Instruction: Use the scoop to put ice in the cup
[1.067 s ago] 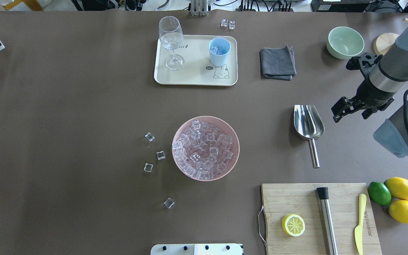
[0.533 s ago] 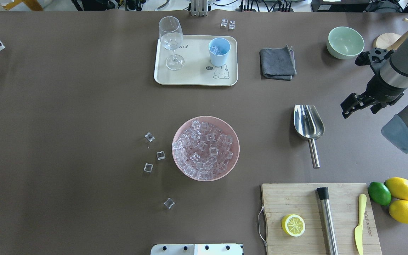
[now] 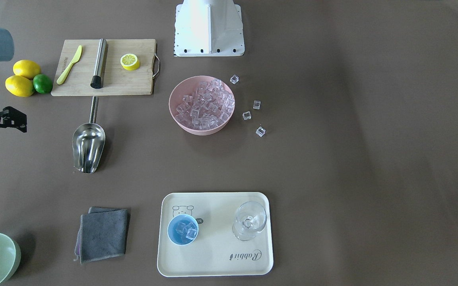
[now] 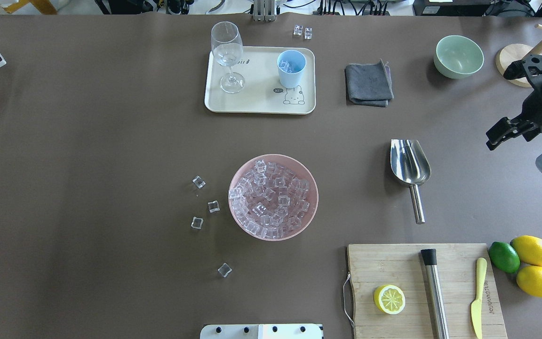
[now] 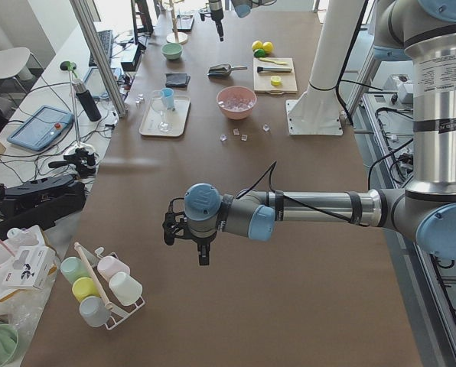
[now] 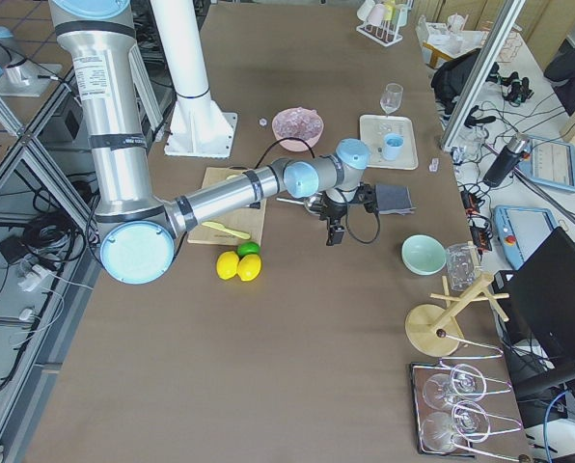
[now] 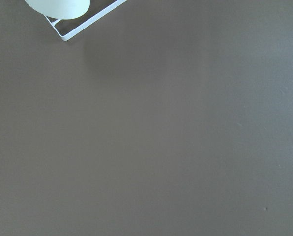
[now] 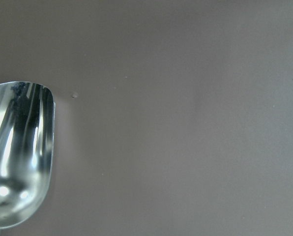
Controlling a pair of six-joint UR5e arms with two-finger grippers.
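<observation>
The steel scoop [image 4: 410, 165] lies on the table by itself, trough toward the far side; it also shows in the front view [image 3: 88, 145] and the right wrist view [image 8: 18, 157]. The light-blue cup [image 4: 291, 68] stands on the cream tray [image 4: 257, 101] with a few ice cubes in it [image 3: 186, 229]. The ice [image 4: 271, 200] fills the pink bowl [image 4: 313, 188]. My right gripper [image 4: 511, 136] is open and empty, high to the right of the scoop. My left gripper [image 5: 201, 248] shows only in the exterior left view, far from the task's things; it is empty, but I cannot tell whether it is open.
Loose ice cubes [image 4: 213, 206] lie left of the bowl, two more [image 4: 302, 32] behind the tray. A stemmed glass [image 4: 227, 54] stands on the tray. A grey cloth [image 4: 369, 84], green bowl [image 4: 458, 56], cutting board [image 4: 424, 289] and lemons [image 4: 533, 250] lie on the right.
My right arm has drawn back to the right and away from the scoop, toward the table's right edge. The scoop, cup and bowl have not moved.
</observation>
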